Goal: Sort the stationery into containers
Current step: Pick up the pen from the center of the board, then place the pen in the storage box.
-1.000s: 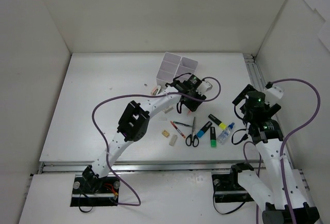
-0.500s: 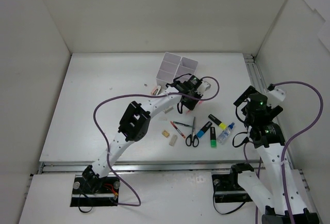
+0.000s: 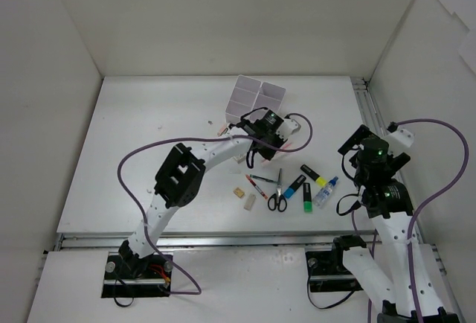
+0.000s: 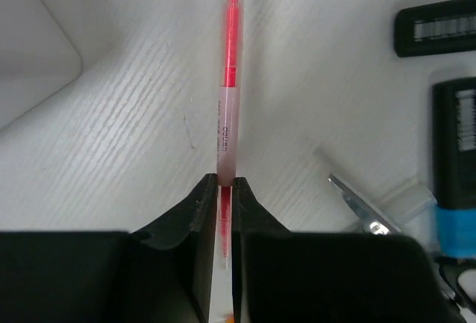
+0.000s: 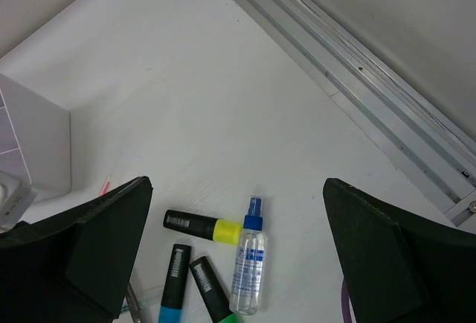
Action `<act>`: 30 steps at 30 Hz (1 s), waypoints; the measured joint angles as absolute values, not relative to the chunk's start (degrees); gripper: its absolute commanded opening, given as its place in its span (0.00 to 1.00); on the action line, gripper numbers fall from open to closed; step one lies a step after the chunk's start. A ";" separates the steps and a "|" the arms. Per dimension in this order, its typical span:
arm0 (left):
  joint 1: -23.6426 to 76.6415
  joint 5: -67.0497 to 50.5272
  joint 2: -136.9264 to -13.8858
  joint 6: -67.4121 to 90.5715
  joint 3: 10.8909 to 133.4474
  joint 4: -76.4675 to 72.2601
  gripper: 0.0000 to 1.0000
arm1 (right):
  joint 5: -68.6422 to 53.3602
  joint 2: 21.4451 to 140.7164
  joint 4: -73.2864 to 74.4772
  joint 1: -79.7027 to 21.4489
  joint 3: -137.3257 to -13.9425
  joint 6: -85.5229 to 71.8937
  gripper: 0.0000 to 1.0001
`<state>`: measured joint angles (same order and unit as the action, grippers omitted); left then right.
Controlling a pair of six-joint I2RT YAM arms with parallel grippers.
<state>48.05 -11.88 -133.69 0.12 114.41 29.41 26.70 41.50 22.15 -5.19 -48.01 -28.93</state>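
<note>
Seen from above, the left arm [image 3: 186, 178] stretches across the white tabletop [image 3: 134, 144] to a spot just beside the near side of the white bins [image 3: 253, 98], set in two side-by-side columns at the far middle; its jaws are too small here to read. Nearer the bases lie two pens [image 3: 262, 183], black-handled scissors [image 3: 277, 198], a yellow highlighter [image 3: 314, 174], a blue highlighter [image 3: 294, 186], a green highlighter [image 3: 307, 199] and a blue-capped bottle [image 3: 326, 191], all close together; a tan eraser [image 3: 239, 192] and a white eraser [image 3: 250, 202] sit just left of them; the right arm [image 3: 383, 196] stands at the right, well apart from the bins.

From the left wrist, the jaws are clenched on a red pen [image 4: 227, 77], which runs straight out from them over the tabletop; whether it touches the surface cannot be told; a bin's rounded corner shows at upper left, the scissors' tip and dark highlighter barrels at right.

From the right wrist, the jaws are spread wide and hold nothing; between them, lower down, lie the bottle and the three highlighters; a bin wall stands at the left edge; a metal rail [image 5: 357, 85] runs along the tabletop's edge at upper right.
</note>
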 measured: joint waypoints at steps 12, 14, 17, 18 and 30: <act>44.36 -23.03 -108.29 -3.18 98.24 7.86 0.00 | 8.62 42.02 13.32 -4.84 -46.78 -25.45 0.98; 42.87 -25.65 -107.33 -2.79 97.91 4.73 0.00 | 2.68 42.94 6.79 -4.84 -44.58 -25.91 0.98; 41.10 -29.02 -107.48 -2.28 97.58 2.11 0.00 | -7.18 47.03 -3.01 -4.84 -42.50 -28.29 0.98; 40.60 -30.15 -107.57 -2.13 97.21 1.48 0.00 | -9.82 49.01 -6.04 -4.84 -42.46 -29.17 0.98; 40.12 -37.78 -107.57 1.61 93.10 -1.72 0.00 | -22.44 67.61 -26.63 -7.68 -44.25 -36.88 0.83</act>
<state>40.12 -37.78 -107.57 1.61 93.10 -1.72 -22.44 67.61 -26.63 -7.68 -44.25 -36.88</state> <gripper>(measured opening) 0.055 0.933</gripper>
